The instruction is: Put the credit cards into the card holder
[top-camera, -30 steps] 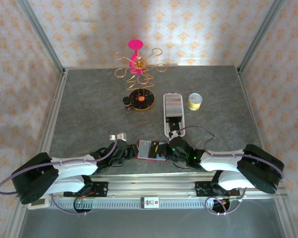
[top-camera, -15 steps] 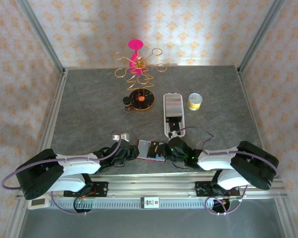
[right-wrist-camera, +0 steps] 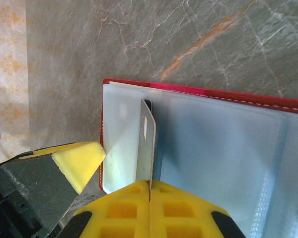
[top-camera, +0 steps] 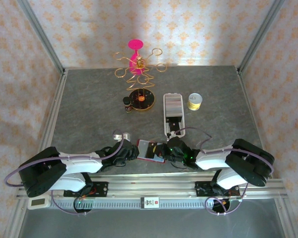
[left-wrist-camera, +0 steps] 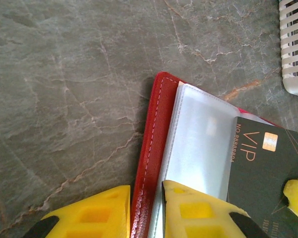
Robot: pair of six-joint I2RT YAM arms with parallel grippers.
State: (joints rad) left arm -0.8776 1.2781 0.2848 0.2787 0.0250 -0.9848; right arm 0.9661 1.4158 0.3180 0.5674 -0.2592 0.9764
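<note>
1. Grey marbled table [top-camera: 89, 114], enclosed by patterned walls [top-camera: 188, 29]. A metal rail [top-camera: 149, 187] runs along the near edge, nearer than the holder.
2. Holder [left-wrist-camera: 148, 148]: lies open just beyond the rail, between the two arms. The red cover is underneath and the clear pockets [left-wrist-camera: 198, 139] face up.
3. Left gripper [left-wrist-camera: 146, 198]: at the holder's left edge. The jaws are nearly closed, with the red cover edge between both pads.
4. Right gripper [right-wrist-camera: 150, 191]: at the holder's right side. The jaws are closed on the card [left-wrist-camera: 268, 173], which the right wrist view shows edge-on.
5. Card: black with gold "VIP" print. Its free end lies over the holder's pockets. Whether it has entered a pocket cannot be told.
6. Small pale object [top-camera: 120, 135]: just beyond the holder's left corner and apart from it. What it is cannot be told.
7. Tray [top-camera: 173, 111]: white and slotted, beyond the holder's right half. Its long axis points away from the holder.
8. Roll [top-camera: 194, 101]: yellow, farther beyond the holder and to its right.
9. Stand [top-camera: 139, 64]: gold wire loops on a dark round base [top-camera: 141, 99]. It is well beyond the holder, near the far wall.
</note>
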